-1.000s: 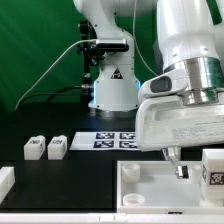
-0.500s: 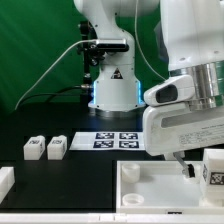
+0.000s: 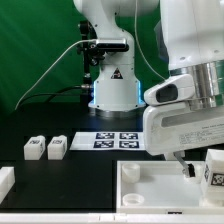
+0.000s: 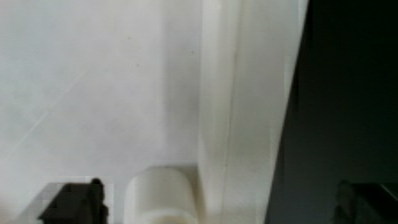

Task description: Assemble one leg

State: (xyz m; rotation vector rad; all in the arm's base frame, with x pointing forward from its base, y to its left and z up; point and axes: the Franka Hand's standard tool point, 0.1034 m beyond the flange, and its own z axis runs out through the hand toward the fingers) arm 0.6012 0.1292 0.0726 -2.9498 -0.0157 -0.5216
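Fingers stand wide apart, empty, above the tray at the worktop's near corner, exterior view's right. The arm has slid to the leg at that edge and settled, likely ready to grasp.

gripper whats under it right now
The tray-like piece sits under the gripper: the wrist view shows its flat white face, raised rim and a rounded white stub between the open fingers. In the exterior view the gripper only partly hides that spot.
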